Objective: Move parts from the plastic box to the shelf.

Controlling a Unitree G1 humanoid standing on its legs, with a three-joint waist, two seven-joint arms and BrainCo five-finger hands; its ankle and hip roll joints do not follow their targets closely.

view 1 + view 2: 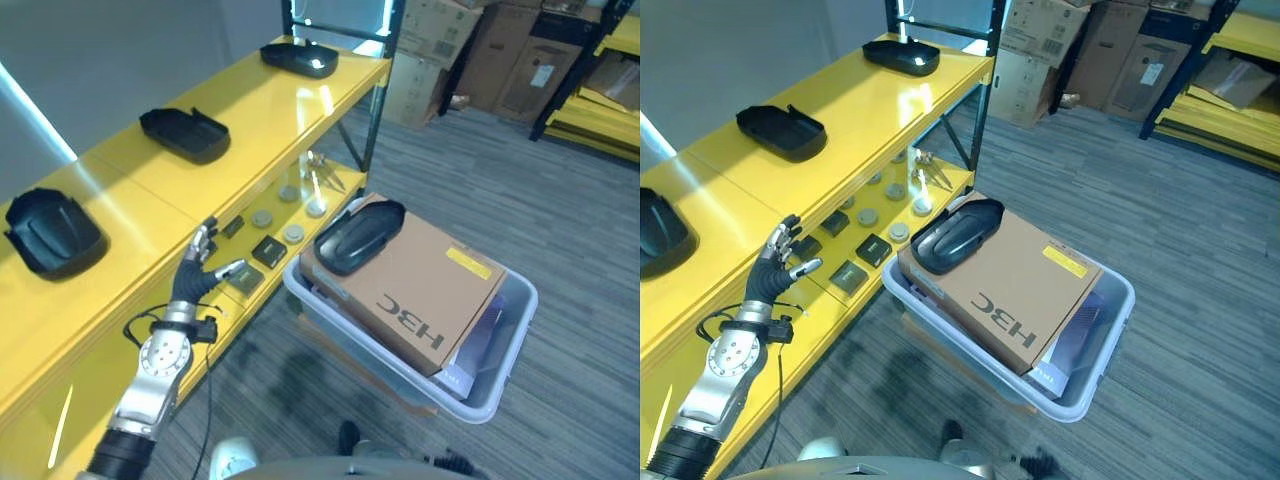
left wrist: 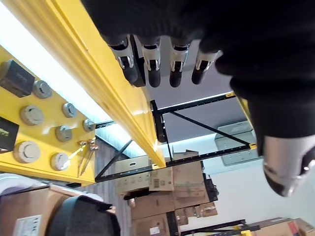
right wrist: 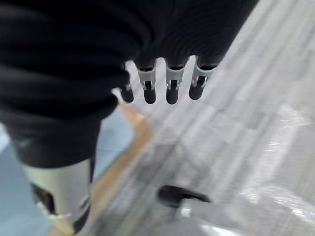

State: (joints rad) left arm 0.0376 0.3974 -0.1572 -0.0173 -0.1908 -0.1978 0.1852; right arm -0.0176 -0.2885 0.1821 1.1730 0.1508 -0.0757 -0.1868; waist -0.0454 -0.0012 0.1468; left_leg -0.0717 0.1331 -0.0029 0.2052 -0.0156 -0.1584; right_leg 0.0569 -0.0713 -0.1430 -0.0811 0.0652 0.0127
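A grey plastic box (image 1: 512, 345) stands on a brown base beside the yellow shelf (image 1: 250, 115). In it lies a brown cardboard carton (image 1: 425, 290), and a black moulded part (image 1: 358, 237) rests on the carton's end nearest the shelf. Three more black parts sit along the shelf top: near (image 1: 52, 232), middle (image 1: 185, 133), far (image 1: 300, 58). My left hand (image 1: 192, 278) is open and empty, raised against the shelf's front edge, left of the box; its fingers (image 2: 152, 69) are straight. My right hand (image 3: 167, 83) hangs open over the floor, holding nothing.
The shelf's lower level (image 1: 270, 225) carries several small round discs (image 1: 293, 233) and dark square pieces (image 1: 268, 250). Stacked cardboard boxes (image 1: 440, 40) and yellow racks (image 1: 600, 110) stand at the back. Grey carpet (image 1: 560, 200) lies open to the right of the box.
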